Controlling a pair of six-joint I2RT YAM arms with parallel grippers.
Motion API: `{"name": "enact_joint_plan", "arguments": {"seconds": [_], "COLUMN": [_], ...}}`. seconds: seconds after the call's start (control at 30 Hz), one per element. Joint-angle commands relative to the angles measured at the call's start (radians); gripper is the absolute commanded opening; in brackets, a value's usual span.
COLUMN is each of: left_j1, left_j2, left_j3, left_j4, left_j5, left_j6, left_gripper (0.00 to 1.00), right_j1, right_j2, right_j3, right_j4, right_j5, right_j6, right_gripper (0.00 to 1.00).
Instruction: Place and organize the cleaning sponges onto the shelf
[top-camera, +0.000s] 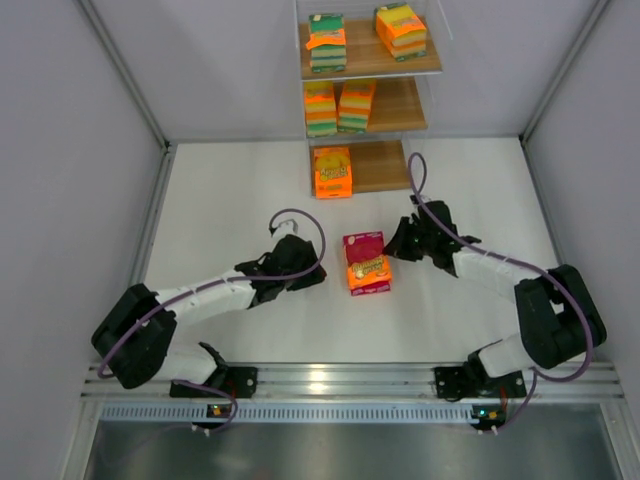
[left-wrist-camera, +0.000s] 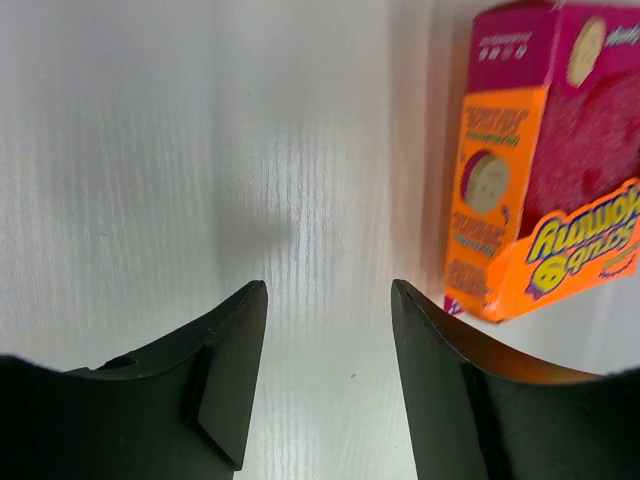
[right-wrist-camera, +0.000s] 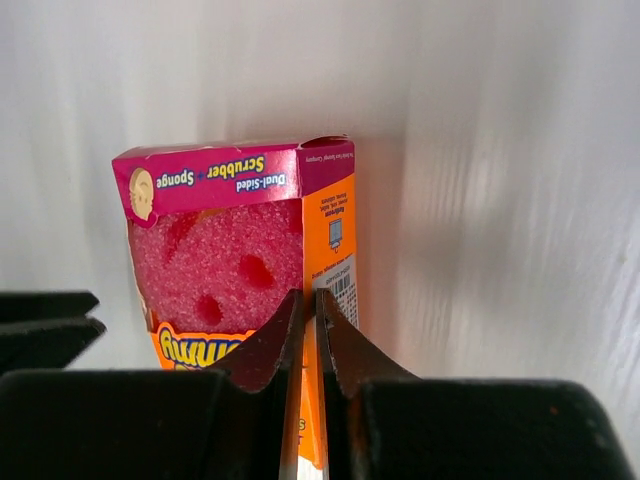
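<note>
1. Black two-fingered right gripper (right-wrist-camera: 308, 295) is seen closed to a slit, nothing held; the pink-red and orange rectangular sponge pack (right-wrist-camera: 235, 250) lies just beyond its tips.
2. At the middle of the white worktop (top-camera: 220, 200), the pack's long axis is set near edge to far edge; this gripper is judged nearer.
3. The right arm (top-camera: 490, 265) is stretched low, pointed leftward.
4. The left gripper (left-wrist-camera: 330, 290) is seen part-open, empty, the pack rightward.

Viewed from overhead and from close behind the left pincer (left-wrist-camera: 328, 290) and right pincer (right-wrist-camera: 308, 300), the pink-and-orange boxed sponge pack (right-wrist-camera: 215, 260) ahead is shared.
</note>
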Motion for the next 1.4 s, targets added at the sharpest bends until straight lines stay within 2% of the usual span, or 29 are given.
{"name": "enact_joint_plan", "arguments": {"seconds": [0.0, 0.17, 0.33, 0.6, 0.77, 1.0, 1.37], "left_j1": [0.01, 0.016, 0.024, 0.036, 0.041, 0.044, 0.046], "left_j2": [-0.036, -0.054, -0.098, -0.164, -0.175, -0.204, -0.345], "left_j3": [-0.005, -0.01, -0.016, -0.042, -0.062, -0.087, -0.154], "left_j4": [0.038, 0.024, -0.01, -0.045, -0.047, -0.047, -0.056], "left_j5": [-0.013, -0.013, -0.032, -0.056, -0.055, -0.052, -0.061], "left_j6": [0.021, 0.026, 0.026, 0.014, 0.0, -0.006, -0.038], "left_gripper": [0.59, 0.59, 0.59, 0.59, 0.59, 0.59, 0.59], "right_j1": [-0.052, -0.128, -0.177, -0.199, -0.208, -0.205, -0.124], "right_j2": [-0.013, 0.129, 0.281, 0.454, 0.516, 0.542, 0.573], "right_j3": [0.129, 0.281, 0.461, 0.682, 0.685, 0.702, 0.729], "right_j4": [0.008, 0.008, 0.009, -0.004, 0.112, 0.161, 0.219], "right_j5": [0.051, 0.055, 0.127, 0.166, 0.132, 0.101, 0.251], "right_j6": [0.011, 0.006, 0.0, -0.034, -0.008, -0.011, -0.092], "right_gripper": [0.01, 0.0, 0.0, 0.0, 0.0, 0.02, 0.08]}}
